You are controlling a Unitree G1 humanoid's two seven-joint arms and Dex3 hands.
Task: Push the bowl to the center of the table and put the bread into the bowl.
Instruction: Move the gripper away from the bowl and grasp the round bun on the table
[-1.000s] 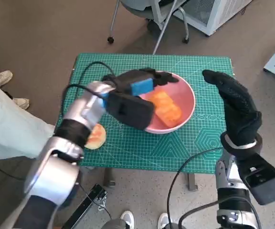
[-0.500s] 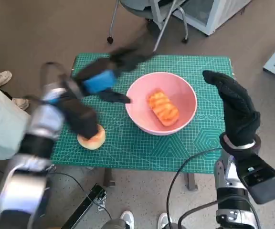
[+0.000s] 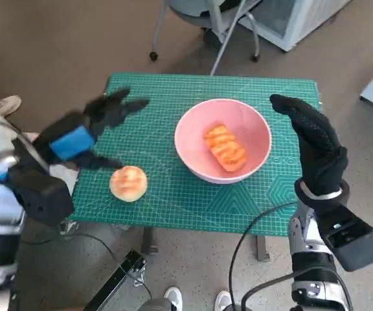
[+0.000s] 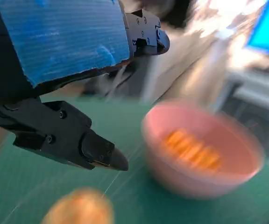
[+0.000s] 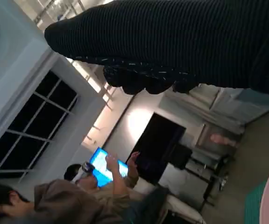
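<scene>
A pink bowl (image 3: 224, 140) sits on the green mat a little right of the table's middle, with an orange ridged bread (image 3: 225, 147) inside it. A round golden bun (image 3: 128, 183) lies on the mat near the front left. My left hand (image 3: 89, 133) hovers open over the left edge, just above and left of the bun, holding nothing. My right hand (image 3: 313, 142) stands upright and open beside the bowl's right side, apart from it. In the left wrist view the bowl (image 4: 202, 151), its bread (image 4: 192, 150) and the bun (image 4: 78, 208) show blurred.
The green cutting mat (image 3: 167, 201) covers the small table. An office chair base (image 3: 206, 26) stands behind it and a white cabinet (image 3: 290, 16) at the back right. A person's leg and shoe (image 3: 5, 103) are at the left. People sit in the right wrist view.
My left hand has left the bowl and swung far to the left and back toward me, empty. The orange bread stays in the bowl. The right hand has barely moved.
</scene>
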